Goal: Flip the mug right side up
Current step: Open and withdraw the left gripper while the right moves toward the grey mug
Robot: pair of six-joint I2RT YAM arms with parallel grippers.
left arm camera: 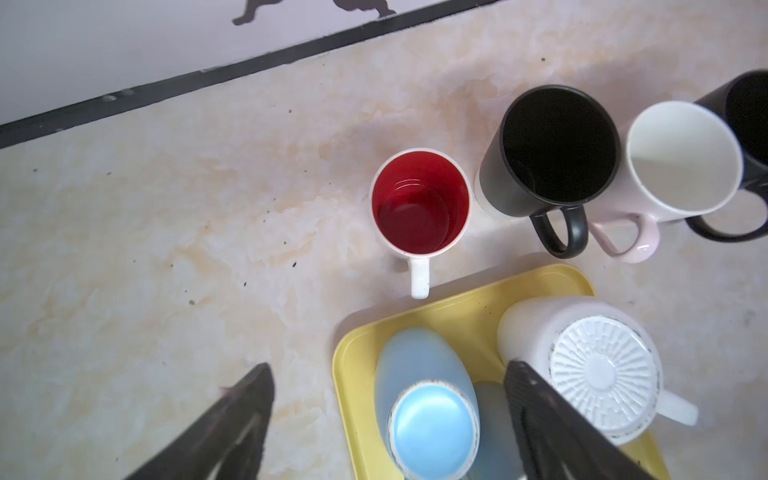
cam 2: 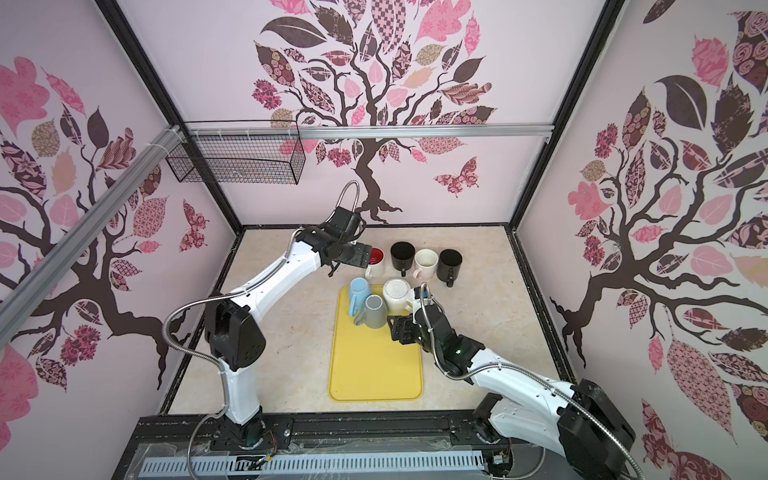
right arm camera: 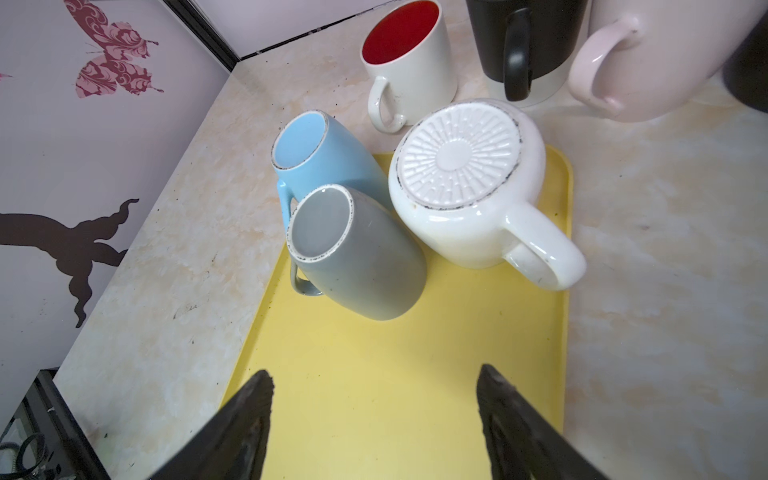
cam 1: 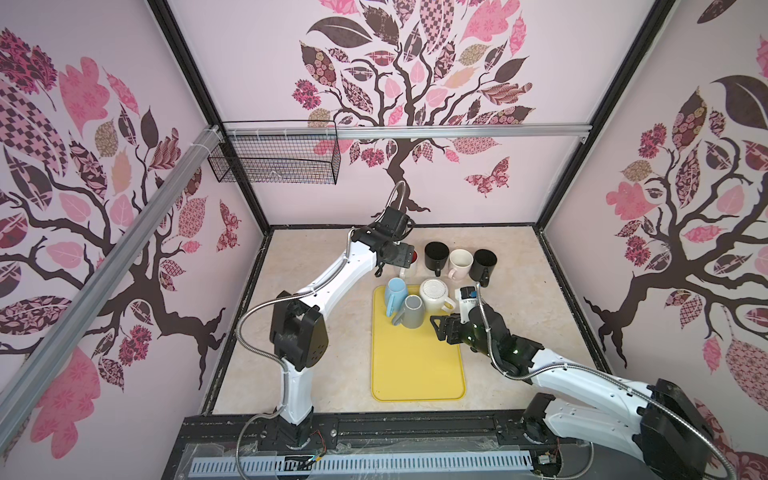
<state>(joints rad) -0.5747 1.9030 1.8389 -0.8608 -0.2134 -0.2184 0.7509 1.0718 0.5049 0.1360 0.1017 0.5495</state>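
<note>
two pairs of fingers (left arm camera: 237,415), both spread wide, both empty. left gripper (left arm camera: 390,368) hangs above the red-lined mug (left arm camera: 419,203), apart from it; that mug stands upright on the table (left arm camera: 166,228), handle toward the yellow tray (left arm camera: 457,311), just beyond the tray's far edge and beside a black mug (left arm camera: 557,145) and a pink mug (left arm camera: 681,158) in one row. right gripper (right arm camera: 375,371) hovers over a bare part of the tray. three mugs sit base-up at the tray's far end, close together: blue mug (right arm camera: 328,162), grey mug (right arm camera: 365,266), white mug (right arm camera: 461,166). contact between them cannot be told.
</note>
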